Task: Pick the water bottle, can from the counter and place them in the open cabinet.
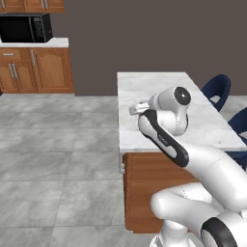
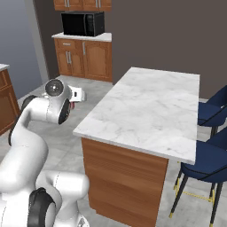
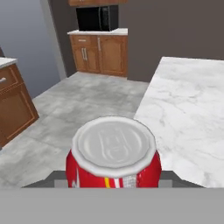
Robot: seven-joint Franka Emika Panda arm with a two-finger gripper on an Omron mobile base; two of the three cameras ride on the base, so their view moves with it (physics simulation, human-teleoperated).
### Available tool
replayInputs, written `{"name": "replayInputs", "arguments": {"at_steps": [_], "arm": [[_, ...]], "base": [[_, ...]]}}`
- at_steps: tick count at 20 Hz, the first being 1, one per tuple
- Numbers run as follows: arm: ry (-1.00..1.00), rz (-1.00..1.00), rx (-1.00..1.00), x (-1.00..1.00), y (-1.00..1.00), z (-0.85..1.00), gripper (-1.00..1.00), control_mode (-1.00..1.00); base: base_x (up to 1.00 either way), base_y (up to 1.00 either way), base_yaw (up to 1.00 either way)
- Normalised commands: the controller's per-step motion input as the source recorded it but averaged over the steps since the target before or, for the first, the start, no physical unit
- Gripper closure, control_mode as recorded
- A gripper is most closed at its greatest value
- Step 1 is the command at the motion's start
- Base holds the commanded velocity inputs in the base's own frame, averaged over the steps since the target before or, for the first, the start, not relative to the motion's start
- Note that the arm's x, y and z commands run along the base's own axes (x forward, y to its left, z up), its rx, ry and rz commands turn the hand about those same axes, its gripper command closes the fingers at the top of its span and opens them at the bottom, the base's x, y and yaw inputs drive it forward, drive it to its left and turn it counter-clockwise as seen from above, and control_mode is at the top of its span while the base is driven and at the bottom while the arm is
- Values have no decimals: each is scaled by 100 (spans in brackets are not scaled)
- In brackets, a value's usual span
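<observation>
The can [image 3: 113, 157], red with a silver top, sits close up in the hand view with dark gripper fingers [image 3: 56, 176] pressed against both its sides. My gripper [image 3: 113, 180] is shut on it and holds it up at the near left corner of the marble counter [image 3: 192, 109]. From the base, the hand [image 1: 138, 108] pokes out beside the arm's upper joint at the counter's [image 1: 164, 87] left edge. A sliver of red shows under the hand [image 2: 76, 95] left of the counter [image 2: 146, 106]. The water bottle and the open cabinet are out of view.
Low wooden cabinets [image 2: 84, 57] with a black microwave [image 2: 82, 23] stand against the far wall. Two blue stools [image 2: 213, 111] line the counter's right side. Another wooden cabinet [image 3: 13, 105] stands at the left. Grey tiled floor [image 1: 58, 144] lies open between them.
</observation>
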Motion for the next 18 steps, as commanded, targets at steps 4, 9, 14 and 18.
{"name": "replayInputs", "arguments": {"at_steps": [4,9,14,18], "arm": [[0,7,0,-15,0,39,100,-100],[0,1,0,-14,0,28,100,-100],[0,0,0,-11,0,26,100,-100],[0,0,0,-13,0,29,100,-100]], "base": [[0,0,0],[0,0,0],[0,0,0],[0,0,0]]}}
